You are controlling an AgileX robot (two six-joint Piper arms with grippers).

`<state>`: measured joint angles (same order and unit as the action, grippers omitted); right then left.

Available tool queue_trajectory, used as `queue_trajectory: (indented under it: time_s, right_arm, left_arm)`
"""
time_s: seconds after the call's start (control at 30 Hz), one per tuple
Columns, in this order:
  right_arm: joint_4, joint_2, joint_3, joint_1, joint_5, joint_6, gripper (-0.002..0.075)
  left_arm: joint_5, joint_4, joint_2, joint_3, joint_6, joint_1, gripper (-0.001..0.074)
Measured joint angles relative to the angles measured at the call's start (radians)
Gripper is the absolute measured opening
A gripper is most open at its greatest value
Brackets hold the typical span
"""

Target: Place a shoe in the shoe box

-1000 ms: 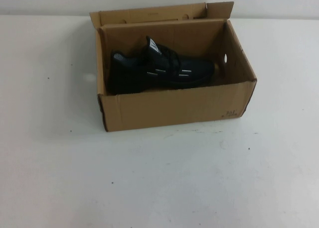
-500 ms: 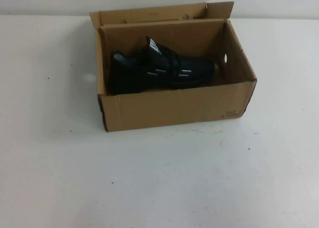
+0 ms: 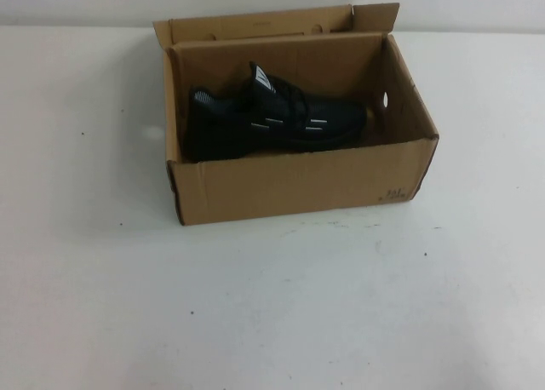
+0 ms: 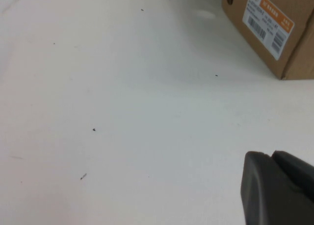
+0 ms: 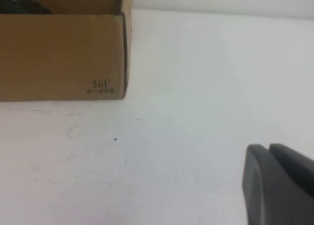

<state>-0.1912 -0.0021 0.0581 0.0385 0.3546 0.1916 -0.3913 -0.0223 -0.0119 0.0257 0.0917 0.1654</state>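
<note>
The black knit sneaker (image 3: 272, 117) lies inside the open brown cardboard shoe box (image 3: 298, 181) at the back middle of the table, toe toward the right end with the round hole. Neither gripper shows in the high view. My left gripper (image 4: 271, 155) is shut and empty over bare table, well clear of the box's labelled end (image 4: 274, 28). My right gripper (image 5: 269, 147) is shut and empty over bare table, away from the box's printed corner (image 5: 100, 86). A sliver of the sneaker (image 5: 19, 4) shows over the box wall in the right wrist view.
The white table (image 3: 272, 305) spreads around the box. A white wall runs behind the box's raised rear flap (image 3: 272, 22). A white and orange label (image 4: 269, 19) is on the box's left end.
</note>
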Motion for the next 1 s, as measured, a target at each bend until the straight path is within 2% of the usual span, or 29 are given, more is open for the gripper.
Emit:
queue_trajectory:
  time_s: [0.3,1.0]
  right_arm:
    - [0.100,-0.005,-0.079,-0.021,0.038,-0.243,-0.0017]
    - [0.119,-0.005,-0.079,-0.021,0.036,-0.192,-0.0017]
  left_arm:
    - [0.000,0.000,0.000,0.000,0.000,0.000,-0.0004]
    - [0.000,0.000,0.000,0.000,0.000,0.000,-0.0004]
